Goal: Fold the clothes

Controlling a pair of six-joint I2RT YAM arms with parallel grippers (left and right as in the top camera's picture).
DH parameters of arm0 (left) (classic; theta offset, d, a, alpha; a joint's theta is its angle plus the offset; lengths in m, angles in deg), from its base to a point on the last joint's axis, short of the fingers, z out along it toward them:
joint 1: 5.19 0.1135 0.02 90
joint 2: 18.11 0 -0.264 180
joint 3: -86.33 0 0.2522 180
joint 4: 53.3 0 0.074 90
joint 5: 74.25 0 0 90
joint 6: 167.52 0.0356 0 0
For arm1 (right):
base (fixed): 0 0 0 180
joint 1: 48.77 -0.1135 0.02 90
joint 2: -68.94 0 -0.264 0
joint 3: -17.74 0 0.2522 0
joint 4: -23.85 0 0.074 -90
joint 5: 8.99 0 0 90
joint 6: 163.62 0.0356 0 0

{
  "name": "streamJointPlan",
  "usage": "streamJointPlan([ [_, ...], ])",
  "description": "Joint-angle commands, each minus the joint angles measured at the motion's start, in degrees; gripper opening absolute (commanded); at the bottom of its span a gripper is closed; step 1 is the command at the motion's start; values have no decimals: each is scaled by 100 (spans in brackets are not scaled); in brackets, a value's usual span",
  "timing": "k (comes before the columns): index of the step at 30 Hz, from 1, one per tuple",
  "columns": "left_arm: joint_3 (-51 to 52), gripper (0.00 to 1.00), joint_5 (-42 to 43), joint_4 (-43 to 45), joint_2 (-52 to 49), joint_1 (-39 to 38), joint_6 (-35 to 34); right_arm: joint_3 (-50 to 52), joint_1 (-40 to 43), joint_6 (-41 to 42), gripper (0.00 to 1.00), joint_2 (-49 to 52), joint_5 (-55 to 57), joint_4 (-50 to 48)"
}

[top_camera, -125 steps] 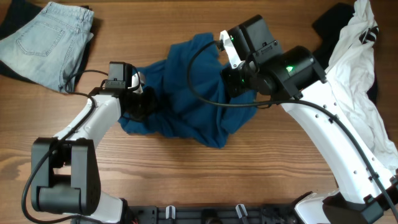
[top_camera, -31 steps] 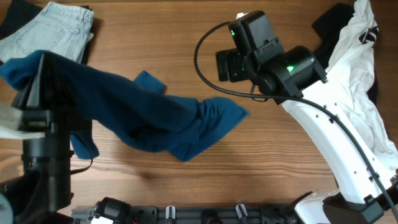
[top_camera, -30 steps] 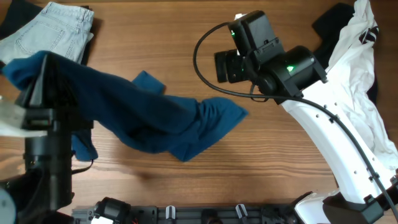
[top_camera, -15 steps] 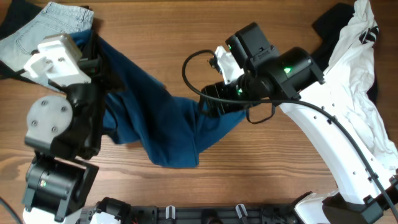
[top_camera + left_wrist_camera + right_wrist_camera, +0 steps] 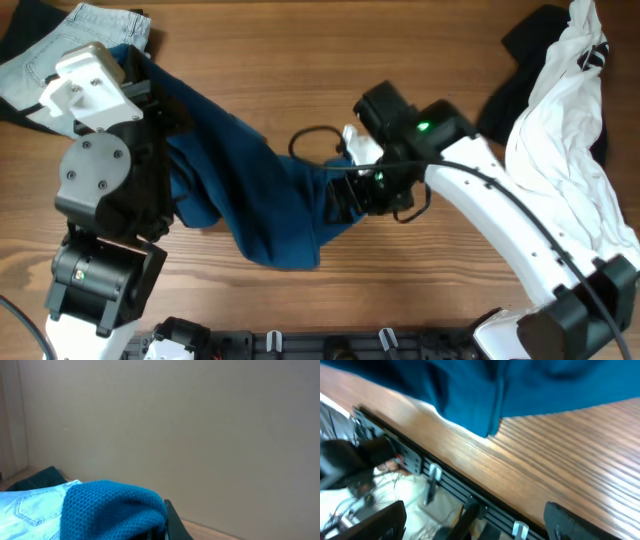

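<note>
The clothes, a deep teal shirt, hang from the upper left and trail down onto the table toward the middle. My left gripper is raised high near the camera and shut on a bunch of the shirt. The left wrist view shows knitted teal fabric bulging beside one black finger. My right gripper sits low at the shirt's right edge. In the right wrist view its fingers stand wide apart with nothing between them, and the shirt lies ahead of them.
Pale denim jeans lie at the back left, partly under the lifted shirt, and show in the left wrist view. A white garment with black cloth lies along the right side. The table's front rail is close below the right gripper.
The left arm has swung up and outward with the lifted shirt, dragging its lower part left. The right arm has come down and forward to the shirt's right edge.
</note>
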Motion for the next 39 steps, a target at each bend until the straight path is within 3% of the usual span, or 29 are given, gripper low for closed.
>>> streamJointPlan([
  [1, -101, 4, -160, -11, -81, -20, -11, 844, -122, -476, 87, 149, -472, -282],
  [8, -101, 4, -136, -22, -118, -20, -13, 1244, -1027, -656, 90, 835, -496, -815],
  [13, -101, 4, -138, -17, -118, -20, -11, 1244, -1569, -673, 93, 1355, -1163, -1368],
  [21, -101, 4, -138, -20, -111, -20, -11, 1244, -1530, -1327, 94, 1996, -2284, -1460],
  [27, -101, 4, -109, -20, -74, -22, -11, 1237, -1473, -1458, 92, 2006, -2061, -2142],
  [30, -101, 4, -90, -20, -46, -22, -11, 1231, -1440, -1438, 100, 2006, -1633, -2820],
  [32, -103, 4, -92, -24, -37, -22, -11, 1231, -1405, -1368, 99, 2006, -1414, -3001],
  [35, -101, 4, -92, -26, -26, -20, -11, 1228, -1274, -1318, 99, 2006, -1429, -2909],
  [39, -101, 4, -90, -68, -26, -22, -11, 1231, -1113, -1797, 94, 1996, -1502, -1943],
])
